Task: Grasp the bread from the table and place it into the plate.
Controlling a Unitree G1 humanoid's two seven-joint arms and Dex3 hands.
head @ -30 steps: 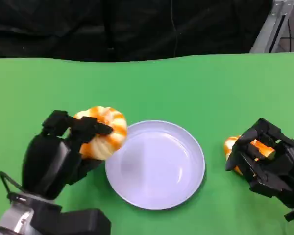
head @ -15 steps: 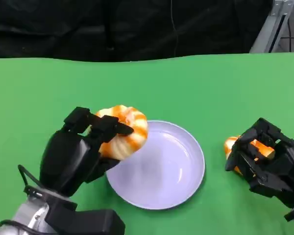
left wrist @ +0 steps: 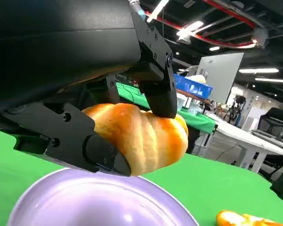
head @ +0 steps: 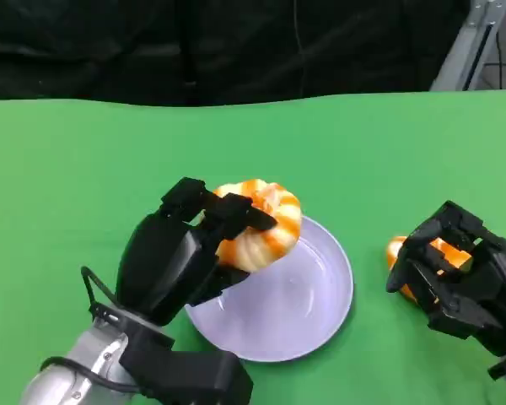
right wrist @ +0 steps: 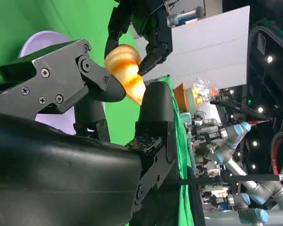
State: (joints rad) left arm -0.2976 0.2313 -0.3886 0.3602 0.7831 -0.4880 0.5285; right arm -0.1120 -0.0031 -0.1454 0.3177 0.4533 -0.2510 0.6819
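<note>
A round orange-and-cream bread (head: 261, 224) is gripped in my left hand (head: 177, 261), lifted above the left part of the pale lilac plate (head: 312, 295). In the left wrist view the bread (left wrist: 141, 136) sits between black fingers (left wrist: 155, 84), clear of the plate (left wrist: 85, 197) below. My right hand (head: 460, 278) is raised above the table right of the plate, a second orange bread (head: 398, 251) lying on the table beyond its fingers. The right wrist view shows the lifted bread (right wrist: 125, 70) over the plate (right wrist: 42, 37) beyond its own fingers (right wrist: 61, 84).
The green tabletop (head: 253, 143) stretches back to a black curtain. A metal stand (head: 476, 42) rises at the back right. The second bread (left wrist: 240, 219) also appears low in the left wrist view.
My left hand has carried the bread to the right, from beside the plate's left rim to above the plate. The right hand and the second bread have stayed still.
</note>
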